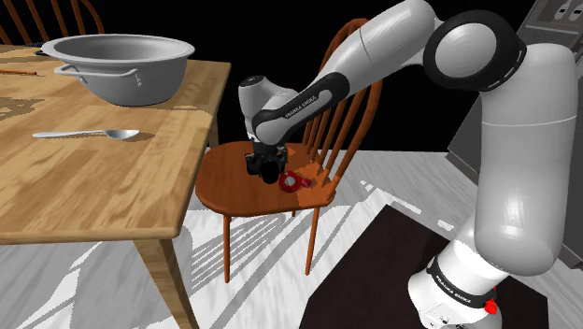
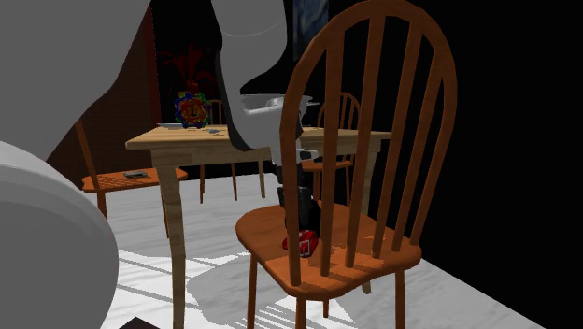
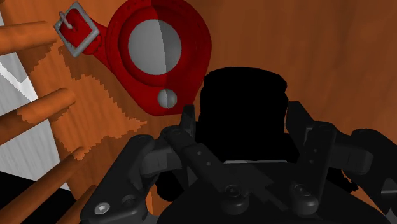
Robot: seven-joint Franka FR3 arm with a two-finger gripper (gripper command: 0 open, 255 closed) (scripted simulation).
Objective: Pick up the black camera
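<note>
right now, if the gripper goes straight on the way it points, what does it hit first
The black camera, directly ahead of the gripper on the wooden chair seat; the seat comes next. The red object beside it looks out of that line.

One black camera [image 3: 245,95], one red buckled case [image 3: 159,54], one claw [image 3: 243,127]. On the one desk [image 1: 93,192]: one bowl [image 1: 121,65], one spoon [image 1: 89,134]. At least three chairs [image 2: 266,238] in the second exterior view.
</note>
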